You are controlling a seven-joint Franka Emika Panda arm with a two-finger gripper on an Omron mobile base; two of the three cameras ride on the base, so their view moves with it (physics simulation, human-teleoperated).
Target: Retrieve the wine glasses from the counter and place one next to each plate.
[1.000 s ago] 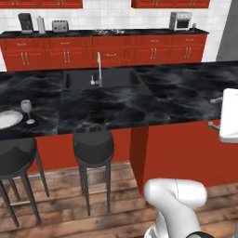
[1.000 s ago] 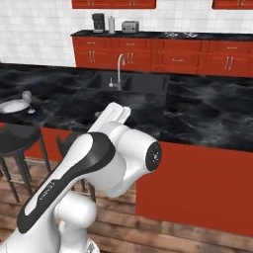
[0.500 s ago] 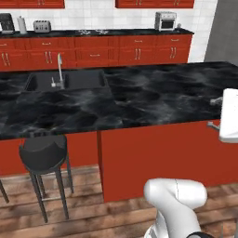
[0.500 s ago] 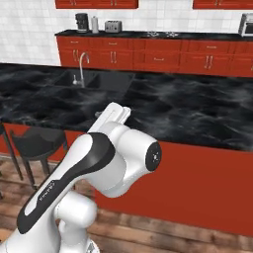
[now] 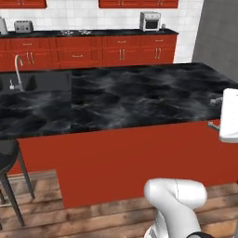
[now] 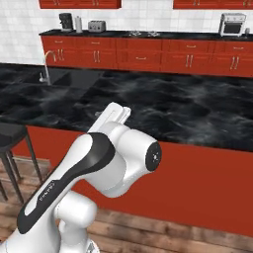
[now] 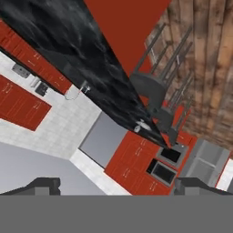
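A home kitchen: red cabinets (image 5: 121, 52) under a black marble counter (image 6: 148, 35), white tiled wall, a toaster oven (image 5: 150, 21) and toaster (image 6: 97, 25). An island (image 5: 121, 97) holds a sink with faucet (image 5: 17, 72), with bar stools (image 7: 157, 93) beside it. The dark unit by the toaster is probably a coffee maker (image 6: 65, 21).

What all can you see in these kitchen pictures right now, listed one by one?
Island: one, black veined top, red sides, across the middle in front of the robot.
Sink tap: one, silver, at the island's left end by a dark basin.
Back counter: one, black top over red cabinets with silver handles, along the tiled wall.
Toaster oven: one, silver, right part of the back counter.
Toaster: one, silver, left part of the back counter.
Coffee maker: one, black, left of the toaster.
Stool: one in the base views, black, at the island's left end.
Floor: brown wood planks.
Gripper: one, dark fingertips, open, holding nothing.
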